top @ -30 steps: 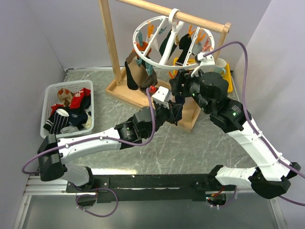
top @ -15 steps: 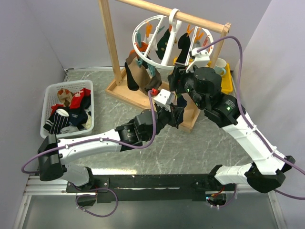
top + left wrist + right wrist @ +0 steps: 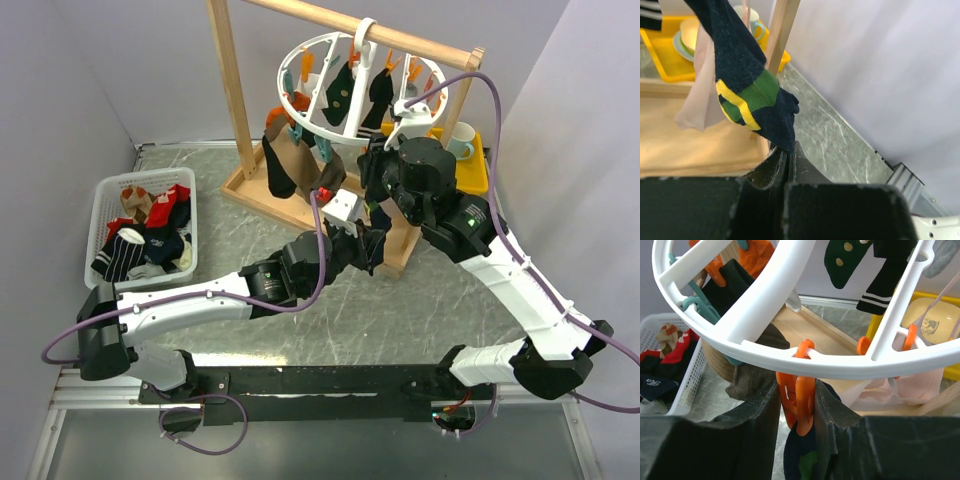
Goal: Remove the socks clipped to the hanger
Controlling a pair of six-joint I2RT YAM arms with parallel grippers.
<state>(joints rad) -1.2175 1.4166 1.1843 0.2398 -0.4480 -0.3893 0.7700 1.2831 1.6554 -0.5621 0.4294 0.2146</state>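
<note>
The hanger (image 3: 288,98) is a white ring hooked on the wooden rack's bar, with several socks (image 3: 284,160) dangling from orange and teal clothespins. In the right wrist view my right gripper (image 3: 796,389) is shut on an orange clothespin (image 3: 805,407) hanging from the ring (image 3: 760,300), one finger on each side. A navy sock (image 3: 801,457) with a green patch hangs from that pin. In the left wrist view my left gripper (image 3: 787,150) is shut on the toe of this navy sock (image 3: 742,85), which has green and yellow stripes. Seen from the top, my left gripper (image 3: 372,245) is below my right gripper (image 3: 376,168).
The wooden rack (image 3: 228,85) stands on a wooden base (image 3: 265,195). A white mesh basket (image 3: 108,196) with several socks sits at the left. A yellow tray (image 3: 482,170) with a cup is behind the right arm. A pale pink sock (image 3: 695,107) hangs beside the navy one.
My right gripper has closed from wide open onto the orange clothespin. The right arm and the hanger have shifted a little left. My left gripper has kept its hold on the sock toe.
</note>
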